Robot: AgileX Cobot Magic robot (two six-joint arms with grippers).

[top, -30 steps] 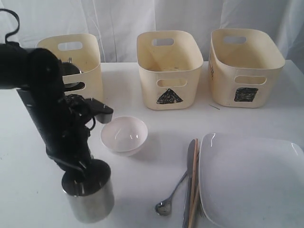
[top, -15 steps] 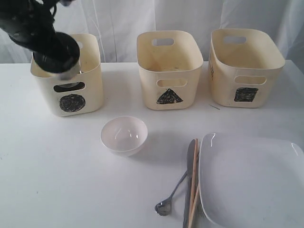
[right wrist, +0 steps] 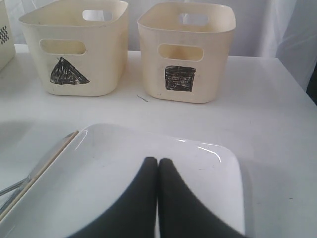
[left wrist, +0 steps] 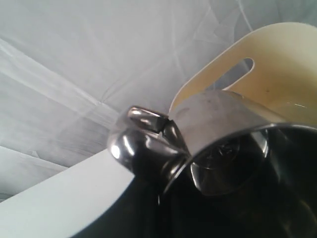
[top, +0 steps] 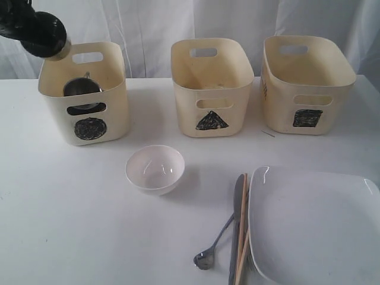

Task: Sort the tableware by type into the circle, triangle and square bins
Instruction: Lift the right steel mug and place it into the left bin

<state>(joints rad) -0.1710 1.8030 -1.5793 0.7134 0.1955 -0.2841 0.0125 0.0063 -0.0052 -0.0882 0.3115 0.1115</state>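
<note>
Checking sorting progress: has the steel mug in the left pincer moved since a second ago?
Yes. The steel mug, earlier standing near the small white bowl, is now up over the circle bin's left rim.

Black left arm (top: 14, 19), right hand (right wrist: 158, 161) with two smooth matte black tapered fingers (right wrist: 136, 203)

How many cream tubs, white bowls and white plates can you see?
Cream plastic tubs: 3 (circle tub, triangle tub, square tub)
Small white bowl: 1
Large white square plate: 1
Total: 5
</note>
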